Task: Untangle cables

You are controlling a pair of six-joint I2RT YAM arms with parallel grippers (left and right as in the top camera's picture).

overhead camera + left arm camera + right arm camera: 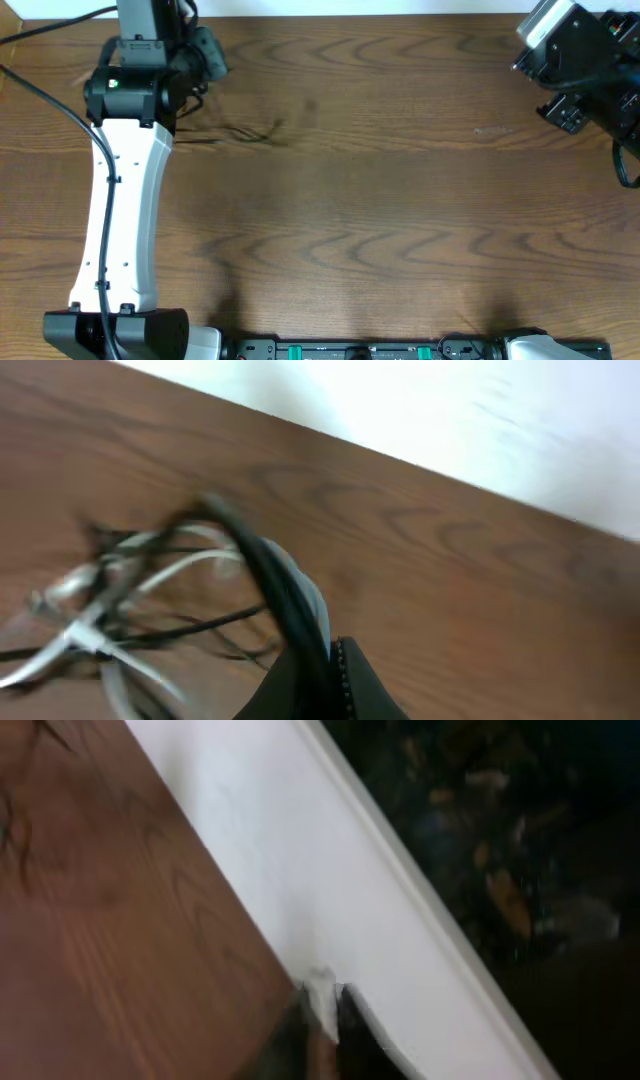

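Left gripper [322, 668]: on my left wrist feed the jaws look pinched nearly together on the cables [150, 595]. A thick run of black cords rises straight out from between the fingers. Lots of motion blur, but I read it as a grip. Past the fingers, the rest of the bundle fans out left over the table [450, 570], with black and white strands crossed over each other and one pale plug tip low on the left. Overhead, that gripper [203, 55] sits at the far left corner, and thin dark strands [258, 132] trail on the wood just to its right.

Right gripper [322, 1005]: the fingers are only a dark smear at the bottom of the frame with something pale between them. I cannot tell if they're open or closed, or holding anything. It's over the far table edge, beside a white strip [290, 860]. Overhead, it is at the far right corner [575, 60], well apart from the cables.
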